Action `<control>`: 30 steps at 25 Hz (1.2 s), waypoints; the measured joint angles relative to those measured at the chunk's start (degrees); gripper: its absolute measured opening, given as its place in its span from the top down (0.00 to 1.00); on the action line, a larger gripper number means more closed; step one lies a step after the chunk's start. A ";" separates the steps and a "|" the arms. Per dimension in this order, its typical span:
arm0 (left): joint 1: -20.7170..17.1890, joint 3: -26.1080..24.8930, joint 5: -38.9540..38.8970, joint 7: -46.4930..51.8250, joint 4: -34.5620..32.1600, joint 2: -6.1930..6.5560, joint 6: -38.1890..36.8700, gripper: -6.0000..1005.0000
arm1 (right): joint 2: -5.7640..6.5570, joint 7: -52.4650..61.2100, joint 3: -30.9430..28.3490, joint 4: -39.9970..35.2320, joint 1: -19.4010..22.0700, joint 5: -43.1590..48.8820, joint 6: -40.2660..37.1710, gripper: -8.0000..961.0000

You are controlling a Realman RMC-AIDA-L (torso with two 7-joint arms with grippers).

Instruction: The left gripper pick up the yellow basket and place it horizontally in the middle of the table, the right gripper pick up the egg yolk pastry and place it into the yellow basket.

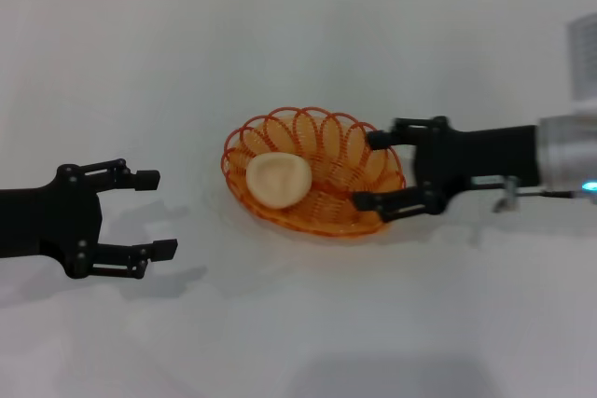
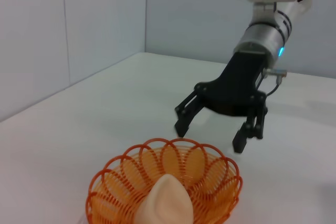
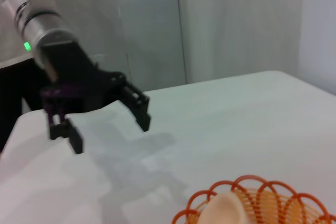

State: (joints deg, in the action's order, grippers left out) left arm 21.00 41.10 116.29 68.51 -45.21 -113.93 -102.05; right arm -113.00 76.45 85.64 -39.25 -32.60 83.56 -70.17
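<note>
Both halves of the task look done: the yellow basket (image 1: 314, 172) lies lengthwise near the middle of the surface (image 1: 298, 342), and the egg yolk pastry (image 1: 277, 180) rests inside it, toward the end nearer the left arm. The right pincer (image 1: 373, 171) hovers spread wide at the basket's other end, its fingers straddling the rim and gripping nothing; whether a fingertip touches the wire is probably not decidable from the head view. The left pincer (image 1: 155, 213) hangs released, well apart from the basket. What is left appears to be only pulling the arms away. Each wrist view cuts off the basket's near side.
</note>
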 joint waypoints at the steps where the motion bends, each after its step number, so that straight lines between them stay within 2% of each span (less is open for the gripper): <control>1: 0.00 0.03 0.02 0.02 0.03 0.01 -0.05 0.12 | -0.03 -0.15 -2.37 -0.01 0.64 1.65 -1.88 0.08; 4: 0.00 0.04 0.06 -0.01 0.05 0.03 -0.27 0.12 | 0.02 -0.73 -9.21 -0.46 2.38 5.94 -8.14 0.08; 9: -0.06 -0.16 0.44 -0.04 0.09 0.03 -0.19 0.12 | 1.08 -1.24 -15.70 -0.21 3.76 10.00 -15.39 0.08; 15: 0.29 -0.30 0.78 0.47 0.13 0.21 -0.03 0.12 | 1.66 -4.34 -16.24 -0.70 4.94 12.26 -18.69 0.08; 30: 0.73 -0.32 0.87 1.45 -0.13 0.83 0.10 0.12 | 2.29 -6.86 -18.33 -0.90 6.16 14.40 -19.61 0.08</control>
State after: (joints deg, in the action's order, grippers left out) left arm 21.73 40.78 117.16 69.96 -45.35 -113.11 -101.95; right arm -110.71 69.59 67.31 -40.16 -26.44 97.95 -89.78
